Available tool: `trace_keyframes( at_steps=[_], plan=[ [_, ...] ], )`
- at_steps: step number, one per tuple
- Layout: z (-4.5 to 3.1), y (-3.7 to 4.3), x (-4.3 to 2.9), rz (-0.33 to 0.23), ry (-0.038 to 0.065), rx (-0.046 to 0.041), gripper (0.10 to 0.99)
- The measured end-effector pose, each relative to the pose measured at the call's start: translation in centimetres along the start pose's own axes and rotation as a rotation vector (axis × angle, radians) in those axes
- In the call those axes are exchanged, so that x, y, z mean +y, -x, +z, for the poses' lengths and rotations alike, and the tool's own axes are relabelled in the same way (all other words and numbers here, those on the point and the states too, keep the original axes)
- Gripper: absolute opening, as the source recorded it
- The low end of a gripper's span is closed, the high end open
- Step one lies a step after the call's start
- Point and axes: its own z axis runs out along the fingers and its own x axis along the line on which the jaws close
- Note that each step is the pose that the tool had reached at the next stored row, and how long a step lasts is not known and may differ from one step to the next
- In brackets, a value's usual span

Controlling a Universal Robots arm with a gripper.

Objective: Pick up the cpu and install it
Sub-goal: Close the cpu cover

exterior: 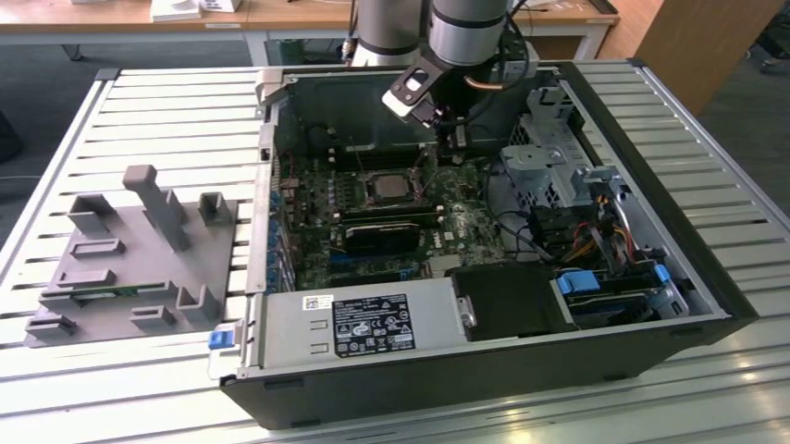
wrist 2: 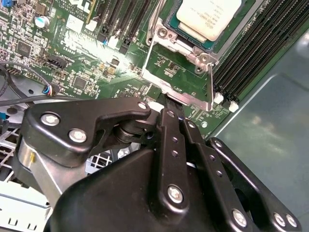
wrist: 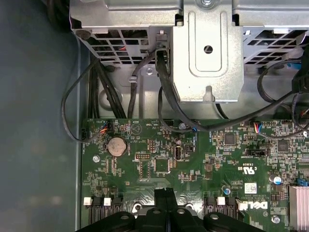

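Silver cpu (exterior: 392,188) already seated.
We see our pincer (exterior: 452,148) clenched, empty, just to its upper right in the exterior view.

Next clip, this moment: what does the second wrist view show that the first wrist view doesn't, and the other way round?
Second wrist view: the cpu, silver top up, seated on the board beside the open metal socket frame, with long black memory slots alongside. First wrist view: a round coin battery, the metal drive cage and black cables running down to the board. Both wrist views: the green motherboard and the black gripper, jaws together, its tip at the socket frame's edge.
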Motion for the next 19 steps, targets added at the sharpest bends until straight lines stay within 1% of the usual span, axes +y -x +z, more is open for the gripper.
trace_keyframes(
  at_steps=[8, 10, 19],
  plan=[
    [0.00, 0.00, -0.17, 0.000, 0.000, 0.0000, 0.106],
    [-0.02, 0.01, -0.65, 0.000, 0.000, 0.0000, 0.106],
    [-0.03, 0.01, -0.97, 0.000, 0.000, 0.0000, 0.106]
  ],
)
